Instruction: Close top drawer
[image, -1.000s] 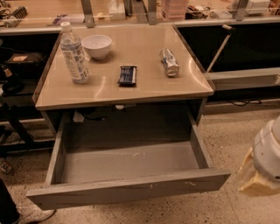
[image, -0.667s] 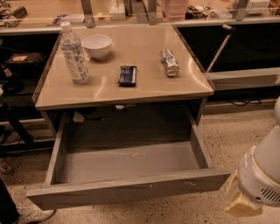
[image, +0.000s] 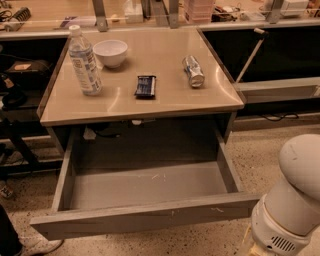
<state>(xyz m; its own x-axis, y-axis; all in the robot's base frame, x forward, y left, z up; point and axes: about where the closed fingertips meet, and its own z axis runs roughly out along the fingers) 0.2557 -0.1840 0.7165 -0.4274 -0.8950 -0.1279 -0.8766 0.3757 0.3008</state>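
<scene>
Shows the gripper (image: 251, 246) at the bottom right corner, largely cut off by the lower edge, just beside the right end of the front panel of the top drawer (image: 150, 216); leaves the state of the jaws impossible to tell. Above it, places the white arm (image: 292, 195) over the speckled floor (image: 270, 145), its housing meeting the panel's right end in this view, with contact neither confirmed nor excluded. Against the view of a second ago, records the arm shifted down and leftward, from the right margin to the drawer's front corner. Finds the top drawer itself unmoved: pulled fully out beneath the surface (image: 165, 55), interior bare, scuffed front panel nearest the camera. Marks no change on the surface either: water bottle (image: 85, 62) upright at the left, white bowl (image: 110, 52) just beside it, dark packet (image: 145, 86) near the centre, can (image: 193, 71) lying on its side to the right. Suggests, as a judgement, an approach nearly complete and the closing push not yet begun; calls next for pressure against the front panel, directed straight back towards the cabinet.
</scene>
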